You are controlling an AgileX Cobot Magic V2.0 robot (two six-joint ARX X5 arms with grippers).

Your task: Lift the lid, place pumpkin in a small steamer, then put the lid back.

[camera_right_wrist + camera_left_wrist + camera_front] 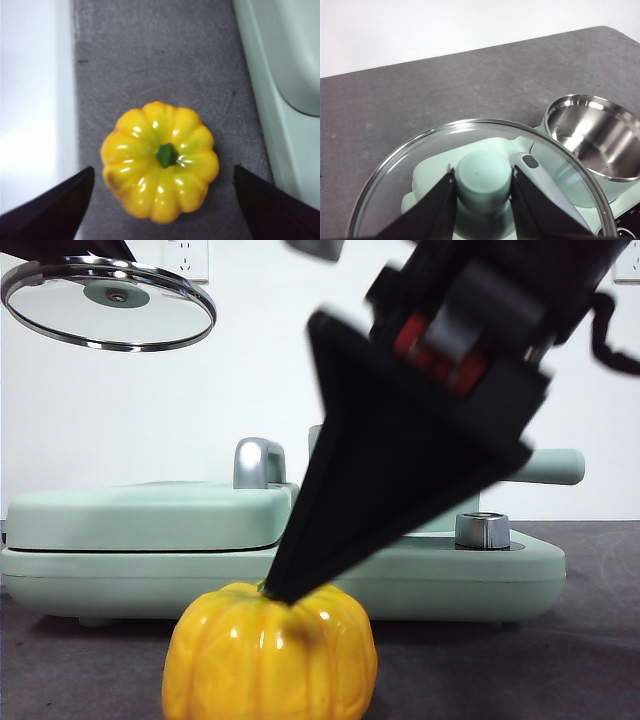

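Sitting on the grey tabletop (165, 60), the pumpkin (160, 161) lies directly below the right gripper (162, 200), centred between its wide-spread jaws, which flank it without touching. In the front view that arm slants down from the upper right, its dark tip just over the pumpkin's stem (166, 154). The left gripper (483, 187) is clamped on the knob (484, 177) of the lid (108, 302), held high in the air, with the uncovered steamer (595, 135) beside and below it.

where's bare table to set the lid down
Bare grey table lies beyond the held lid, away from the open steamer. Crowded: the strip between pumpkin and appliance, under the right pincer.
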